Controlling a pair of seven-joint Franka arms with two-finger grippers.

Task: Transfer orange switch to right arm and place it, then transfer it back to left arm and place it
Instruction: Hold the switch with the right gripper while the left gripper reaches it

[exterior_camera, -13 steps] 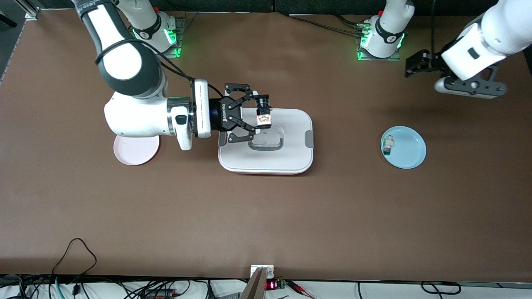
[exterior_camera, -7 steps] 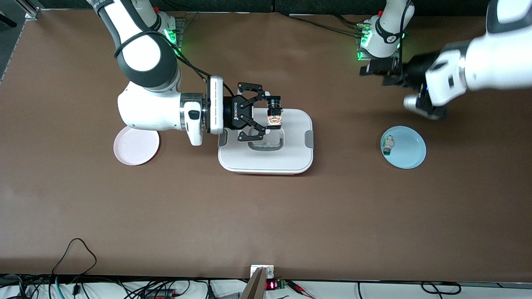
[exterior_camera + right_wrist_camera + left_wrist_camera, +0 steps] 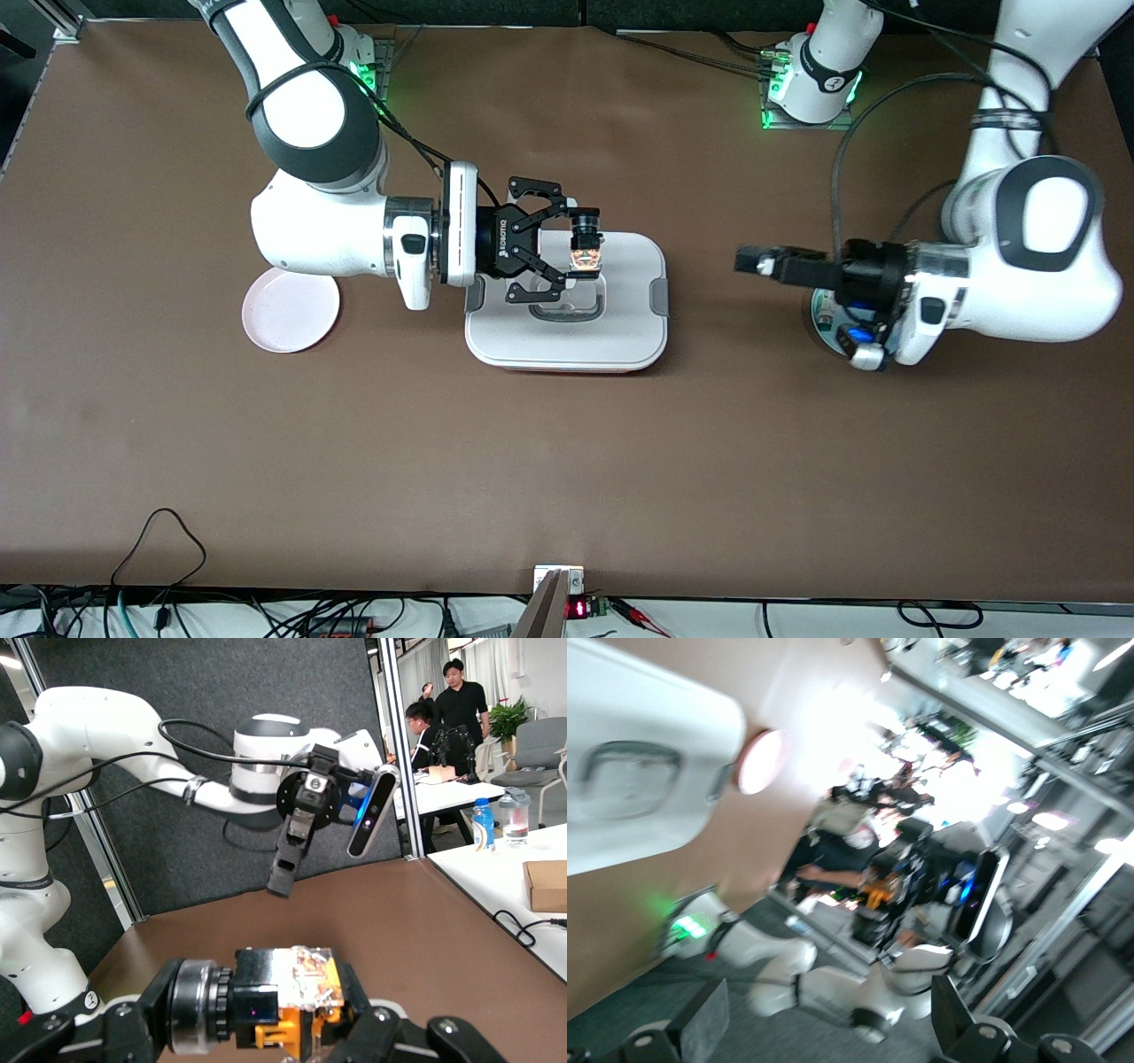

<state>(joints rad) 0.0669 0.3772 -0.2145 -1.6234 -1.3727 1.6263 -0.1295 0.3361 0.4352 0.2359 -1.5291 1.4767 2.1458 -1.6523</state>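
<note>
My right gripper point(image 3: 580, 250) is shut on the orange switch point(image 3: 585, 244) and holds it sideways over the white box point(image 3: 611, 332), above the edge of the lid nearer the robots' bases. In the right wrist view the switch point(image 3: 283, 997) lies between the fingers point(image 3: 372, 1028), black body and orange part showing. My left gripper point(image 3: 749, 261) is open and empty. It hangs over bare table between the box and the light-blue plate, pointing at the box. It also shows in the right wrist view point(image 3: 285, 870). The left wrist view shows the box point(image 3: 620, 788) and wide-apart fingers point(image 3: 704, 1028).
A pink plate point(image 3: 291, 312) lies at the right arm's end of the table, beside the box. The light-blue plate point(image 3: 820, 312) is mostly hidden under my left wrist. The table's half nearer the front camera is bare brown surface.
My left arm has swung down from near its base to over the light-blue plate, gripper now pointing at the box. My right gripper with the switch moved slightly toward it, then held still.
</note>
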